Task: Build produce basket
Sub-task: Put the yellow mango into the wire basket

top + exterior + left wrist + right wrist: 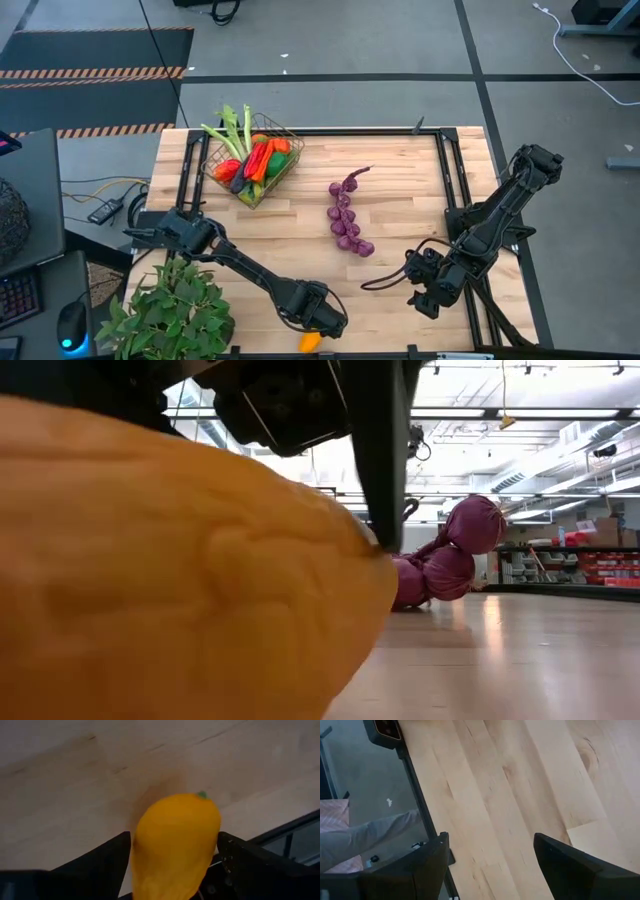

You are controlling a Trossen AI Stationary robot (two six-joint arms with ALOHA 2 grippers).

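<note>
My left gripper is at the table's near edge, closing on a yellow-orange toy fruit with a small green tip; the fruit shows as an orange spot in the high view and fills the low view. The wire basket stands at the far left, with celery, carrot and red and green pieces in it. The string of purple onions lies on the table's middle. My right gripper is open and empty above the near right of the table. My left gripper is closing on the fruit's two opposite sides with its two fingers, across its width. The fingers point down at the table. The fruit's green tip points away from the wrist toward the wood. Whether it rests on the table I cannot tell.
A leafy green plant stands at the near left corner beside my left arm. A black frame rail runs along the table's right side and another along the far edge. Bare wood lies between the onions and the basket.
</note>
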